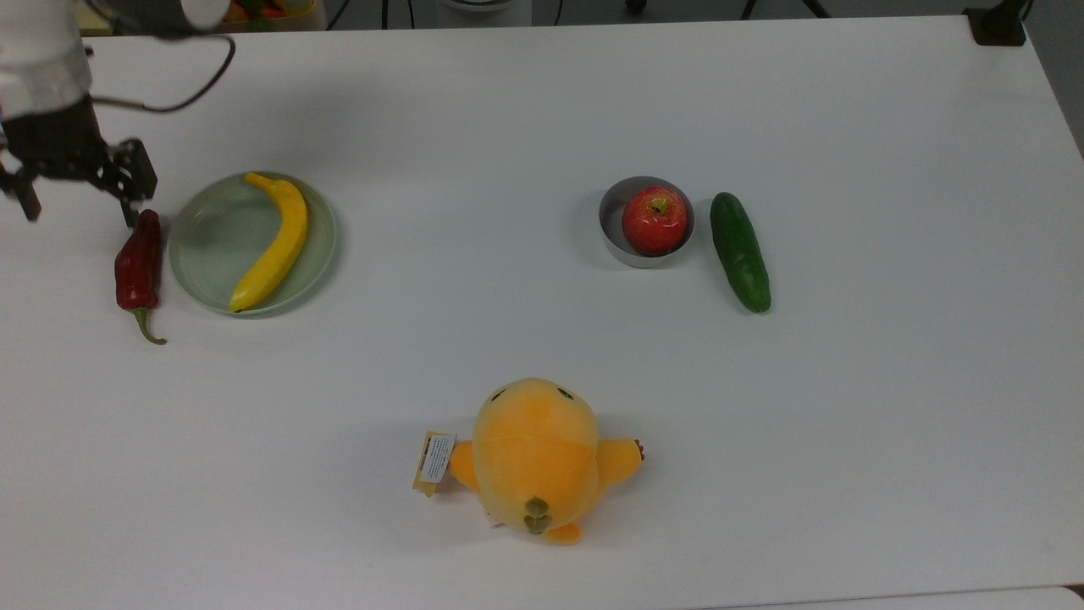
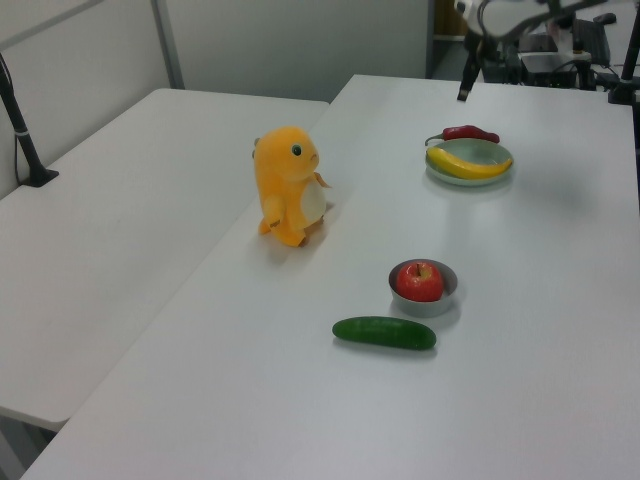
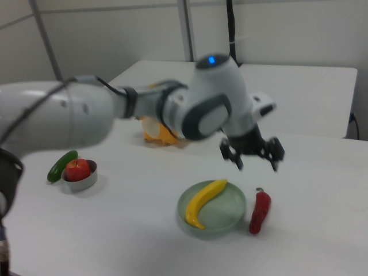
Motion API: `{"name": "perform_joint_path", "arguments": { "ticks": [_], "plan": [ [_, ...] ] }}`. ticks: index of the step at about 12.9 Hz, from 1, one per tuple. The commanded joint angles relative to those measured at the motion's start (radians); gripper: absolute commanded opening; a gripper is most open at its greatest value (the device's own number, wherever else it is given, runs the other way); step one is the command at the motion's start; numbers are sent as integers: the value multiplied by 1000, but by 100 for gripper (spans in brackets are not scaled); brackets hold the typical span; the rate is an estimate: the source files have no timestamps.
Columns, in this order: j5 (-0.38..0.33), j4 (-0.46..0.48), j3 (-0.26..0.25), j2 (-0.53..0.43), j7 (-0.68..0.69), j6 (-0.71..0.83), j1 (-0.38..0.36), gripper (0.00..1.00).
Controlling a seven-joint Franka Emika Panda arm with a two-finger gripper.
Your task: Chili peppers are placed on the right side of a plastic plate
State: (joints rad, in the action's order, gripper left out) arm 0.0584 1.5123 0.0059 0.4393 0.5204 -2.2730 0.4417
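Now the gripper (image 1: 76, 191) hangs above the desk (image 1: 542, 356) with its jaws spread apart and nothing between them. In the top view, the chili pepper (image 1: 141, 263) lies flat on the desk well below the jaws and slightly toward the top view's right, apart from them. Its long axis runs nearly up and down in the top view, with the blunt red end toward the jaws and the curved green stem pointing away from them. The plastic plate (image 1: 212, 246) sits farther toward the top view's right of the jaws, holding a banana (image 1: 273, 243); the chili lies just beside the plate's rim, outside it. In the right view the gripper (image 3: 252, 154) hovers above and behind the chili pepper (image 3: 259, 211), which lies on the right view's right of the plastic plate (image 3: 225, 214), so the placement looks done. Any further move most likely turns on clearance: the pepper's near end lies well below the open jaws, so a lift straight upward would avoid brushing it. With one arm only, no choice of hand arises. Well away from the jaws toward the top view's right stand a grey bowl (image 1: 615, 233) with an apple (image 1: 654, 220), a cucumber (image 1: 739, 251) and a yellow plush toy (image 1: 535, 457).
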Motion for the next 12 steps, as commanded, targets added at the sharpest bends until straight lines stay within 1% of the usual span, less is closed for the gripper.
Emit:
{"name": "perform_joint_path", "arguments": {
  "ticks": [1, 3, 6, 8, 10, 12],
  "plan": [
    [-72, 35, -10, -233, -152, 250, -89, 100],
    [-80, 35, -11, -316, -215, 367, -128, 100],
    [-100, 39, -12, -418, -360, 553, -201, 100],
    [-100, 43, -12, -461, -452, 643, -260, 100],
    [-100, 49, -12, -475, -515, 717, -317, 100],
    [-100, 71, -12, -501, -589, 776, -404, 100]
  ]
}}
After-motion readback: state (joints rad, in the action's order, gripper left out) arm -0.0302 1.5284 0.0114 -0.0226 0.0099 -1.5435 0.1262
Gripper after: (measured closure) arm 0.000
